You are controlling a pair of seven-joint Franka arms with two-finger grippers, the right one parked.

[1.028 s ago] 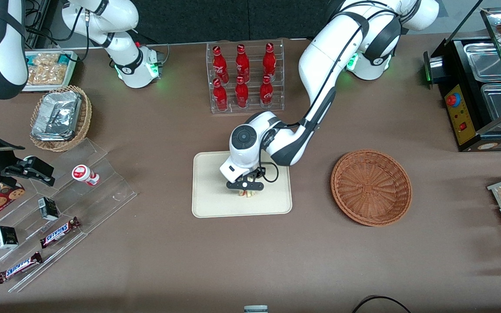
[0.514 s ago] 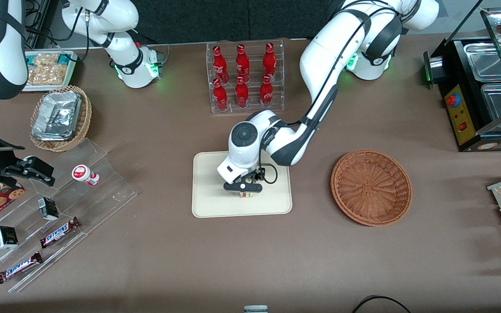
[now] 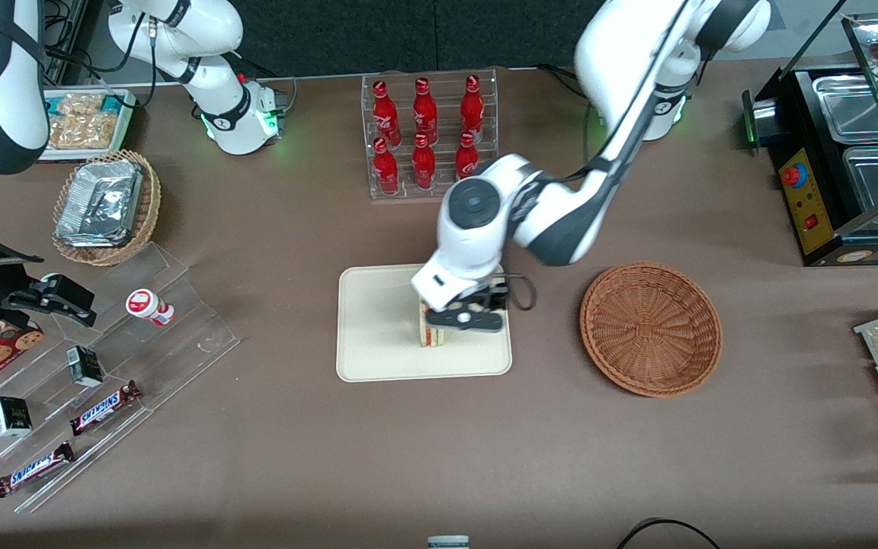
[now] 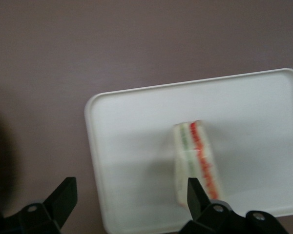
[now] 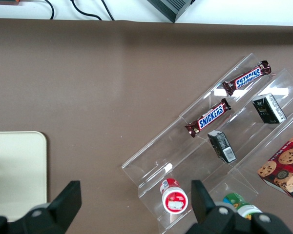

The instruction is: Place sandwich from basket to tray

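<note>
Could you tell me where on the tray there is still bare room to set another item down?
The tray is bare between the sandwich and its edge toward the parked arm. It is crowded at the sandwich itself, where the open gripper hangs just above. The basket beside the tray holds nothing.

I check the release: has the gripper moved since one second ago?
Yes. The gripper, open, has risen off the sandwich on the tray and shifted toward the basket.

Sandwich (image 4: pixel 195 158): pale white bread, green and red filling stripes. Tray (image 3: pixel 378 335): plain cream-white. Basket (image 3: pixel 650 329): reddish-brown woven wicker. Gripper (image 4: pixel 129 197): black fingers (image 4: pixel 63 195), spread. Table (image 3: pixel 485 457): uniform brown. Cola bottles (image 3: pixel 424 130): red, white lettering.
</note>
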